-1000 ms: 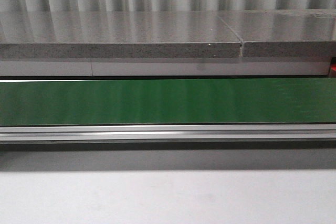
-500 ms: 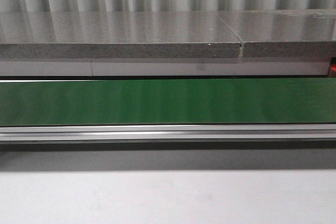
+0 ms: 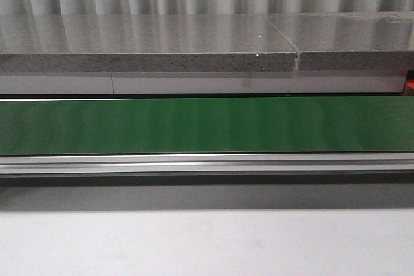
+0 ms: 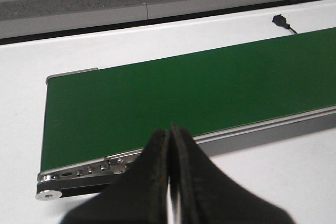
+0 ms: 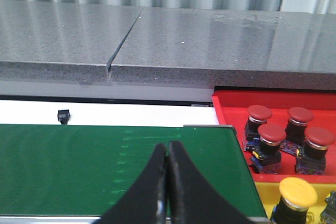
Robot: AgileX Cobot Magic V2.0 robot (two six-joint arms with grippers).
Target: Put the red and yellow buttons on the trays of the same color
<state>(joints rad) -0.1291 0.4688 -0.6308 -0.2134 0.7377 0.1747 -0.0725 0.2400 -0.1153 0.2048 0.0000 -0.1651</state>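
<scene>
Front view is just the white table (image 3: pixel 207 244) and the bare green conveyor belt (image 3: pixel 207 124) running across it; right wrist view shows the red tray (image 5: pixel 231 106) past the belt's end with four red buttons (image 5: pixel 271 140) in it, a yellow button (image 5: pixel 297 192) on the yellow tray (image 5: pixel 261 195) beside it; right pincer (image 5: pixel 168 153) clenched on nothing, left pincer (image 4: pixel 170 135) clenched too, both over the belt
</scene>
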